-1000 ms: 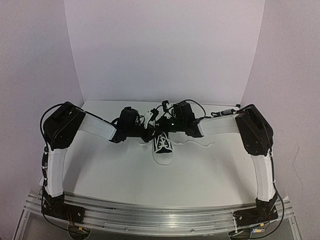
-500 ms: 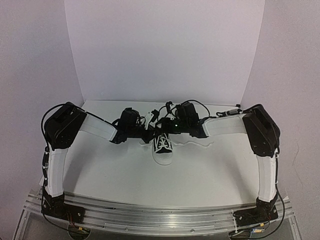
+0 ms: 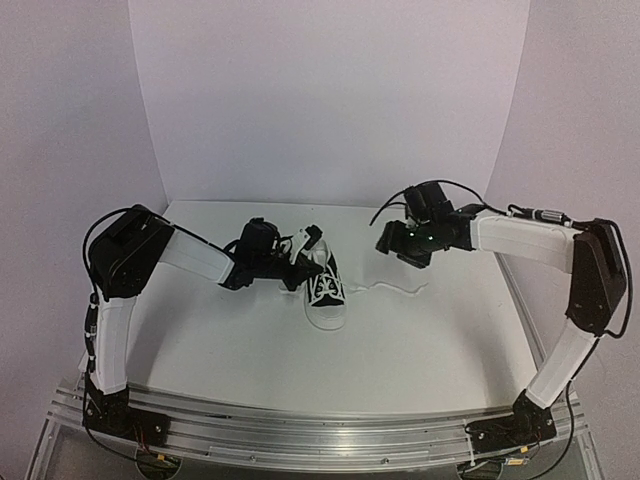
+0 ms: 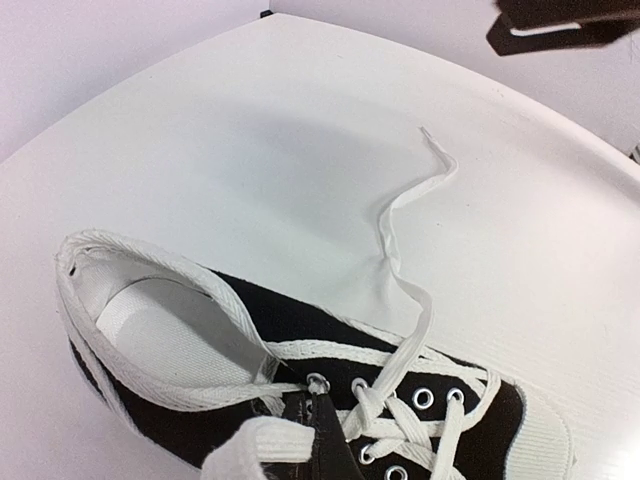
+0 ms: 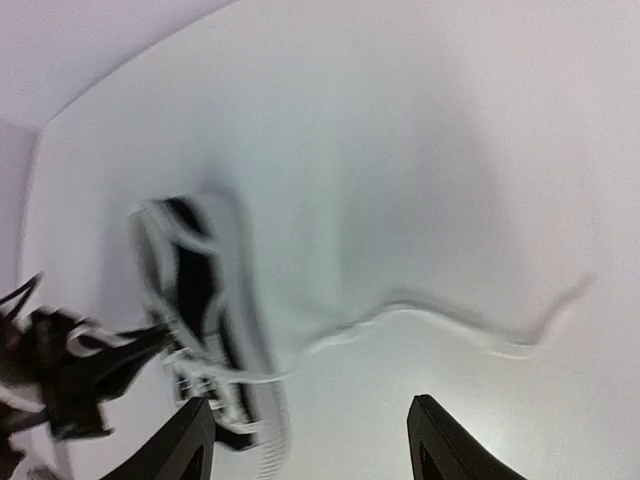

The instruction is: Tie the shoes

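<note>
**Top external view.** A white table [image 3: 250,345], enclosed by a pale backdrop [image 3: 330,100], is being shown from above. The black sneaker [image 3: 327,293], with its white toe cap, is being rested upright near the table's middle, with the toe toward the arm bases. The left gripper [image 3: 300,268] is being held at the sneaker's collar, on its left side, with the jaws closed. Whether anything is being pinched cannot be told. The right gripper [image 3: 392,242] is being held raised above the table, well apart from the sneaker on its right. A loose lace [image 3: 395,290] is being left lying on the table, to the right of the sneaker.

**Left wrist view.** The sneaker's white lining and eyelets are being seen from close above. A dark fingertip [image 4: 330,455] is being shown at the lacing, beside the tongue. The lace [image 4: 400,230] is being trailed away across the table.

**Right wrist view (blurred).** The fingers [image 5: 190,440] are being held wide apart, with nothing between them. The sneaker [image 5: 200,290] and the lace [image 5: 430,320] are being seen below.
</note>
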You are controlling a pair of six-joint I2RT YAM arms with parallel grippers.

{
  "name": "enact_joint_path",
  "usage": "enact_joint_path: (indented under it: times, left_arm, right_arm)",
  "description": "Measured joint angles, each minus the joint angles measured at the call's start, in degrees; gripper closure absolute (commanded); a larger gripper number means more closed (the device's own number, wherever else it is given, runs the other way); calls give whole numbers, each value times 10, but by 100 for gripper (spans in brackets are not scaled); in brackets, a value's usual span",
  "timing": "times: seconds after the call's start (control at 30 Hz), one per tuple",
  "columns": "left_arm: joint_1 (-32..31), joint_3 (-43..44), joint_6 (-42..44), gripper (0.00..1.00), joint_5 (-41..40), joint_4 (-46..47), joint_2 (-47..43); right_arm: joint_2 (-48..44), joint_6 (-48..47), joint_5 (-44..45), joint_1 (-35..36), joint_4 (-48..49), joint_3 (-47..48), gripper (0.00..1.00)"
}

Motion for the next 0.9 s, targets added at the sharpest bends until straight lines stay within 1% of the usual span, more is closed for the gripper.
enact_joint_path:
  times: [0.07, 0.17, 0.27, 0.37, 0.5, 0.53, 0.63, 0.67, 0.7, 0.8, 0.87, 0.9]
  left_arm:
    - [-1, -3, 10, 100, 0, 0, 0]
    - [-3, -5, 25, 100, 0, 0, 0]
    - [-4, -6, 38, 100, 0, 0, -1]
    - [-5, -8, 47, 100, 0, 0, -3]
    - [-6, -9, 55, 100, 0, 0, -6]
    - [-6, -9, 55, 100, 0, 0, -6]
    - [-6, -9, 57, 100, 0, -1, -6]
    - [-6, -9, 58, 100, 0, -1, -6]
    - [-6, -9, 58, 100, 0, -1, -6]
    - [-6, -9, 62, 100, 0, -2, -6]
    - [-6, -9, 66, 100, 0, -3, -7]
    - [-6, -9, 68, 100, 0, -3, -7]
  right_arm:
    - [8, 26, 42, -37, -68, 11, 33]
    - [59, 50, 83, -85, -146, 53, 36]
    - [128, 68, 95, -110, -180, 90, 38]
    - [185, 78, 95, -116, -205, 113, 41]
    - [234, 86, 87, -114, -226, 133, 49]
    - [241, 87, 86, -113, -229, 139, 54]
    - [246, 93, 75, -112, -229, 147, 90]
    - [246, 94, 74, -112, -229, 147, 99]
    - [247, 95, 73, -112, -229, 148, 100]
    - [253, 89, 71, -112, -235, 161, 100]
    - [268, 76, 64, -112, -245, 193, 100]
    - [280, 66, 56, -112, -248, 223, 100]
